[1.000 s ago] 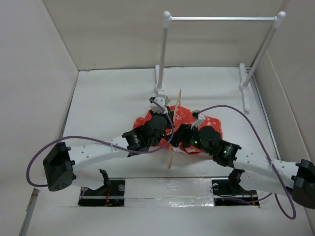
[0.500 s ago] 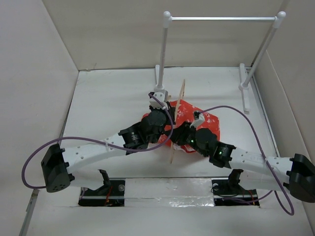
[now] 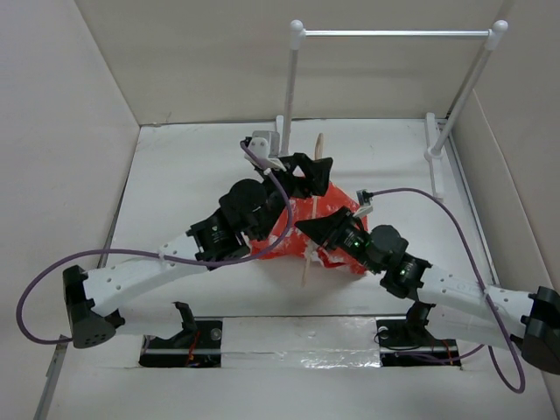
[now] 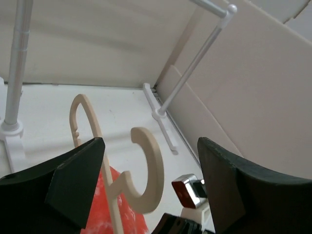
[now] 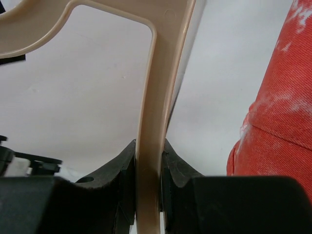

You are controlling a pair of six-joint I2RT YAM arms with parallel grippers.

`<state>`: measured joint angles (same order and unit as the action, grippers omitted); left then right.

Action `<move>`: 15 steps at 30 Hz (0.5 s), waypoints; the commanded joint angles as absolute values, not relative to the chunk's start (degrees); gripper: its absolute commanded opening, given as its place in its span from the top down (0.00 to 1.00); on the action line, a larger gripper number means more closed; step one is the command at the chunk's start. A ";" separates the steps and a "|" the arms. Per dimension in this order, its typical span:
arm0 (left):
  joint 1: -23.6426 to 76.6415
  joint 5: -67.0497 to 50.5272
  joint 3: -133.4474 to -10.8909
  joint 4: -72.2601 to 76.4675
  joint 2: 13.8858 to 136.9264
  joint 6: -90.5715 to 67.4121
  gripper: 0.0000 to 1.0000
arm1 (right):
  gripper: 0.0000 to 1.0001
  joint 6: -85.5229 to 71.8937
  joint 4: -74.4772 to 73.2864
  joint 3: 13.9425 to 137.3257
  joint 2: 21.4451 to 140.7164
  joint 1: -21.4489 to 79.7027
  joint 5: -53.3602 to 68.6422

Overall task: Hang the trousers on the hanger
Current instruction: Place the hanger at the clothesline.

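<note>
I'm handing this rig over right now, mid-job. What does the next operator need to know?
Left end effector: open, holding nothing; the hook of the hanger sits just ahead, between its fingers.
Right end effector: shut on the hanger, clamping one thin bar; the hanger stands on edge.
Trousers: right by the hanger; I cannot tell whether any cloth passes through it.
Done: hanger gripped; whether the trousers are draped on it yet, I cannot tell.
Left: check the drape, finish it if need be, then set down or hang up the loaded hanger.

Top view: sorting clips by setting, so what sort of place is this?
Probably a lab test cell: plain white walls boxing in a table, two bolted-down robot arms, a small rack.
</note>
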<state>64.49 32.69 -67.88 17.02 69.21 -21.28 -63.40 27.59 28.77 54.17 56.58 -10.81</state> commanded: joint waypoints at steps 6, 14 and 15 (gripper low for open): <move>60.74 35.83 -60.92 22.50 53.81 -18.72 0.21 | 1.00 -65.39 39.82 32.43 48.26 44.59 -1.68; 57.57 38.49 -40.44 24.26 38.67 -21.44 0.23 | 1.00 -64.87 35.61 41.55 50.70 25.16 15.01; 57.57 39.80 -38.95 24.00 38.50 -21.79 0.23 | 1.00 -63.99 33.42 43.40 51.76 23.14 17.73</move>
<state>57.89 37.82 -42.89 23.29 37.56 -20.93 -67.40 24.29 33.69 51.86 28.14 9.23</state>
